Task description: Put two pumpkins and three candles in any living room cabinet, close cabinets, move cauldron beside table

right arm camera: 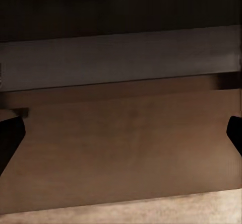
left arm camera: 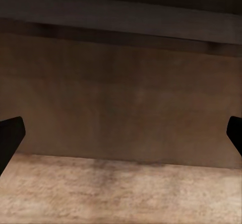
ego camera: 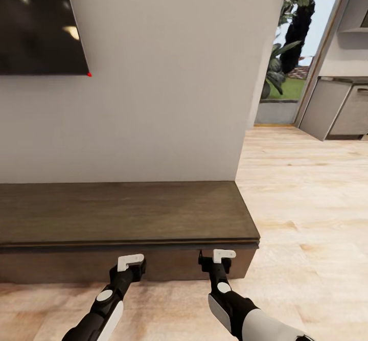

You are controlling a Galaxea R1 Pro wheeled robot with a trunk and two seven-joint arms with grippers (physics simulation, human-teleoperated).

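both grippers, left (ego camera: 131,262) and right (ego camera: 219,257), spread open, empty, close before the shut cabinet (ego camera: 128,213) front.

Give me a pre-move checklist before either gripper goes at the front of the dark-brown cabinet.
1. Cabinet in front of the robot: ok, both arms point at its front panel.
2. Cabinet front closed: ok, as far as the head view shows; the panel sits flush under the top.
3. Left gripper open and empty: ok, the left wrist view shows fingertips wide apart with nothing between.
4. Right gripper open and empty: ok, fingertips spread, nothing held.
5. Grippers touching the panel: cannot tell; both are close to it.
6. Handle or edge to pull: not ok, the front looks flat and handle-less.
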